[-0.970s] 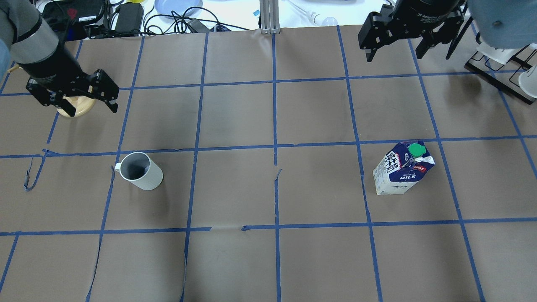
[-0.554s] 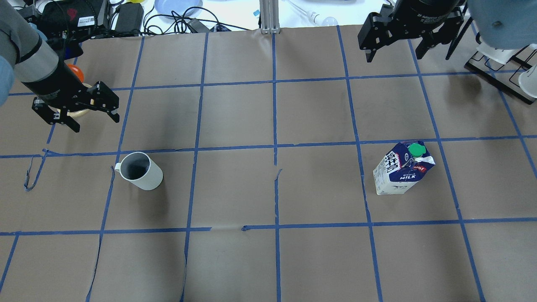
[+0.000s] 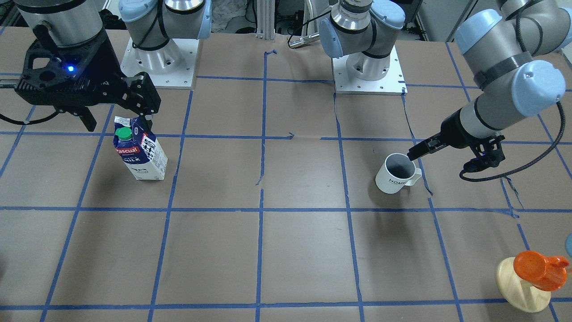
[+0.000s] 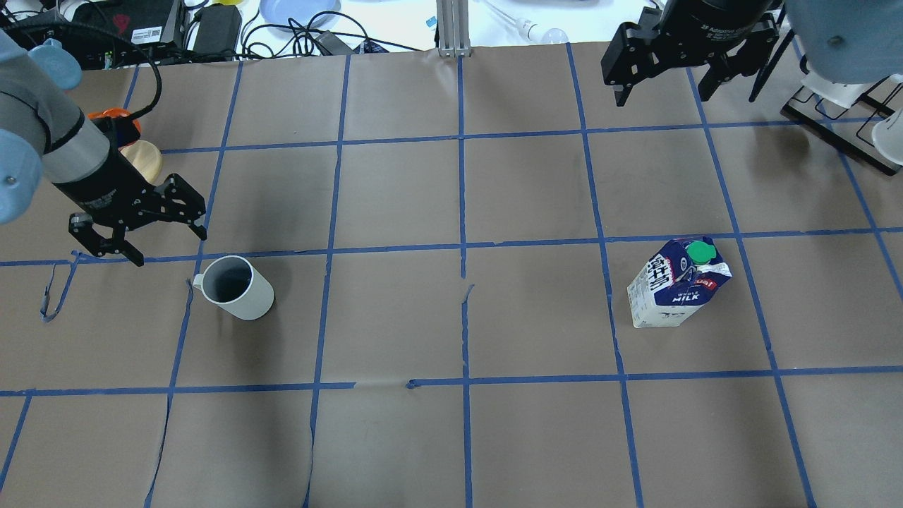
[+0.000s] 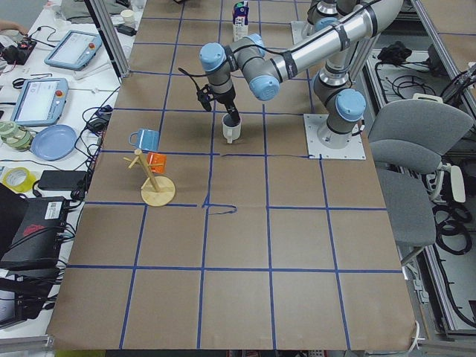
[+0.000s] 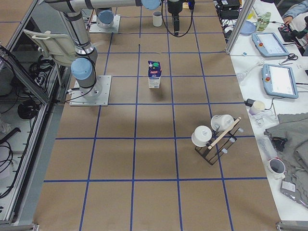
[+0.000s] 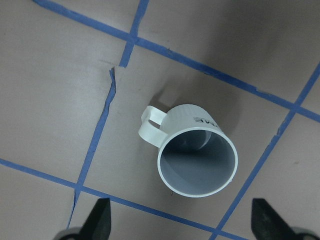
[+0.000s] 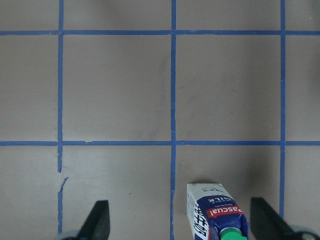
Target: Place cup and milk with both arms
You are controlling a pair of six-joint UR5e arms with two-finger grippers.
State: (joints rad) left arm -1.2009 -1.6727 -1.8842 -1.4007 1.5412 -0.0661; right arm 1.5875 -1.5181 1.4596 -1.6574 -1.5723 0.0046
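Observation:
The white cup (image 4: 235,287) stands upright on the left half of the table, handle to the left; it also shows in the front view (image 3: 396,173). My left gripper (image 4: 168,245) is open and empty, just beyond and left of the cup. In the left wrist view the cup (image 7: 195,155) sits ahead of the open fingertips (image 7: 98,220). The milk (image 4: 675,284) stands upright on the right half, green cap up. My right gripper (image 4: 663,95) is open, empty and held high. In the right wrist view the milk (image 8: 216,212) shows at the bottom edge.
A wooden stand with an orange cup (image 3: 532,273) stands at the far left, beside my left arm (image 4: 70,152). A black mug rack (image 4: 843,120) with white cups stands at the far right. Cables and devices (image 4: 211,28) lie beyond the far edge.
My left gripper has moved toward the near side, from over the wooden stand to just beside the cup. The right gripper, cup and milk have not moved.

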